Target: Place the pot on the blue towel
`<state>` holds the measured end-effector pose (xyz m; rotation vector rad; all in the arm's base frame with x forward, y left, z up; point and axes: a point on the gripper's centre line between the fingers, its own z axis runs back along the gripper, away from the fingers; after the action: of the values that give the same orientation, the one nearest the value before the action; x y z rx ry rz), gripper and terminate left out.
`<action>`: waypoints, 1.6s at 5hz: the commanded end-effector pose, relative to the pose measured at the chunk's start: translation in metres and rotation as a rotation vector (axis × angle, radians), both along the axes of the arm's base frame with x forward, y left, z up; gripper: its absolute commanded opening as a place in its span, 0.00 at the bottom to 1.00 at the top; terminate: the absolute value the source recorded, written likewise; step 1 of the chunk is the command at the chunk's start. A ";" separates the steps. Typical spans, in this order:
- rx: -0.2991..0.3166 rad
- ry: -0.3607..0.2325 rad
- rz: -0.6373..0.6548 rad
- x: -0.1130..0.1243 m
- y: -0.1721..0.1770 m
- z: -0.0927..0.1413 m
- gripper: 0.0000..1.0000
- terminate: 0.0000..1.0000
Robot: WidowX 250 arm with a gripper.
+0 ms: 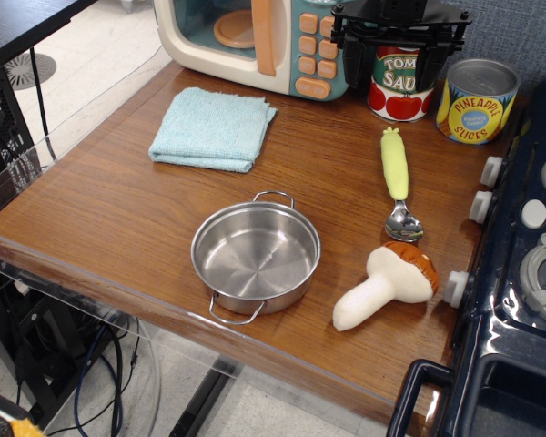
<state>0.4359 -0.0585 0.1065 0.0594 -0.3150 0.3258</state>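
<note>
The pot point(256, 259) is a shiny shallow steel pot with two wire loop handles. It stands upright and empty near the front edge of the wooden counter. The blue towel point(212, 128) lies folded at the back left, well apart from the pot. My gripper point(399, 55) is a black frame at the back of the counter, far from both pot and towel. It hangs in front of a tomato sauce can point(400, 89). Its fingers stand apart and hold nothing.
A toy microwave point(255, 41) stands at the back behind the towel. A pineapple slices can point(476, 102) is at the back right. A spoon with a yellow-green handle point(397, 182) and a plush mushroom point(389, 282) lie right of the pot. A toy stove point(528, 273) borders the right side.
</note>
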 end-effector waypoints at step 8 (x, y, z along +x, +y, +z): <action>0.127 0.177 0.065 -0.136 0.004 -0.067 1.00 0.00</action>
<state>0.2953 -0.0535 0.0267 0.2337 -0.1256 0.3611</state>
